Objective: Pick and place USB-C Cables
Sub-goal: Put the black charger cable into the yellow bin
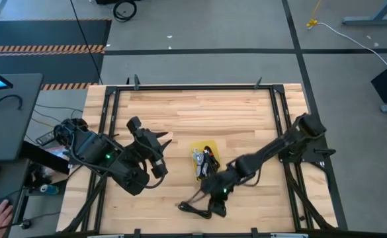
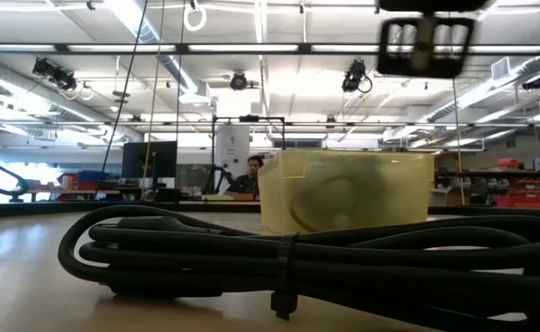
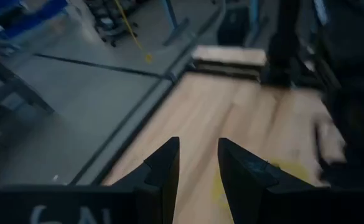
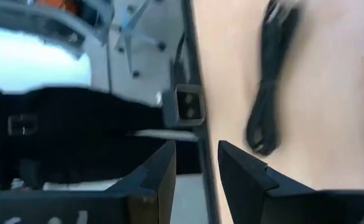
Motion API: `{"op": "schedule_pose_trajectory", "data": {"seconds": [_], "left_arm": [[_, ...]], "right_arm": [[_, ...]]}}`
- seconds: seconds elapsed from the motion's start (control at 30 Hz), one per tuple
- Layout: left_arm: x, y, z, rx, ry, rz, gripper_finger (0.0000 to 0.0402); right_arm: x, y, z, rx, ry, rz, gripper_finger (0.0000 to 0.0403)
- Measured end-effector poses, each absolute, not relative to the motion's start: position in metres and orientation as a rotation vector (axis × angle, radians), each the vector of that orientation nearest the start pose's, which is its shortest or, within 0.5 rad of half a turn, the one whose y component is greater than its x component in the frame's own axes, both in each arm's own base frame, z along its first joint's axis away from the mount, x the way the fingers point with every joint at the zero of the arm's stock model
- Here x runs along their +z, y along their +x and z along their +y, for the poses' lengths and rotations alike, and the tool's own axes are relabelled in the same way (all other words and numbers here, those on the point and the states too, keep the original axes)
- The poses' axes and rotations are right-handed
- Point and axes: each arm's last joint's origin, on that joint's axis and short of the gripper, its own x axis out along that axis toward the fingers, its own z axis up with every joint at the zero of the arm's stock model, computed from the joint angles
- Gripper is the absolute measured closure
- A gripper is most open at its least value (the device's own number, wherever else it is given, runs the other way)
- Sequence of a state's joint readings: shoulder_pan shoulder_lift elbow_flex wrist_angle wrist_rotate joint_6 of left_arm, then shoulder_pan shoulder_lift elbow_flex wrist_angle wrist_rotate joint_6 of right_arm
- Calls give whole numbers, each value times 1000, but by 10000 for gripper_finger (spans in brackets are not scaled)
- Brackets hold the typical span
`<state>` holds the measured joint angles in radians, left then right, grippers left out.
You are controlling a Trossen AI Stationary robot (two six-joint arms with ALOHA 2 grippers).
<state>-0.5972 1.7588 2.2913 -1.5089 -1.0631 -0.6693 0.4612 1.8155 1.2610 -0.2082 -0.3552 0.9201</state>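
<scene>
Seen from above: wooden counter with a small yellow tub near its middle. Inside the tub, a few short bundled cables, pale grey and black; exact count too small to tell.

One black cable bundle lying on bare wood near the counter's front edge, apart from the tub. From the table-level camera, the same bundle fills the foreground, coiled and cinched with a tie, with the see-through yellow tub standing behind it.

Right pincer reached out past the tub, close to the loose black bundle but not touching it. Fingers parted, nothing between them; released and empty.

Left pincer off to the tub's left, arm on the move. Fingers likewise parted and empty, aimed out across bare wood.

Judging by the layout: most of the job looks done, with several cables already in the tub. Left to do, as far as can be seen: picking up the one black bundle and setting it in the tub. No other loose cables visible on the counter.
</scene>
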Motion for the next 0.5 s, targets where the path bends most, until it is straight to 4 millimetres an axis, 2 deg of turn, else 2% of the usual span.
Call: {"op": "schedule_pose_trajectory", "data": {"seconds": [0.1,0.2,0.37,0.5], "left_arm": [[466,258,-146,554,81,554,285],[452,260,-150,519,43,644,285],[413,267,-162,521,-20,789,285],[371,271,-168,578,-150,933,285]], "right_arm": [[236,343,164,304,736,1020,278],[259,334,141,248,674,970,278],[300,306,101,150,591,893,278],[336,278,76,119,554,779,278]]}}
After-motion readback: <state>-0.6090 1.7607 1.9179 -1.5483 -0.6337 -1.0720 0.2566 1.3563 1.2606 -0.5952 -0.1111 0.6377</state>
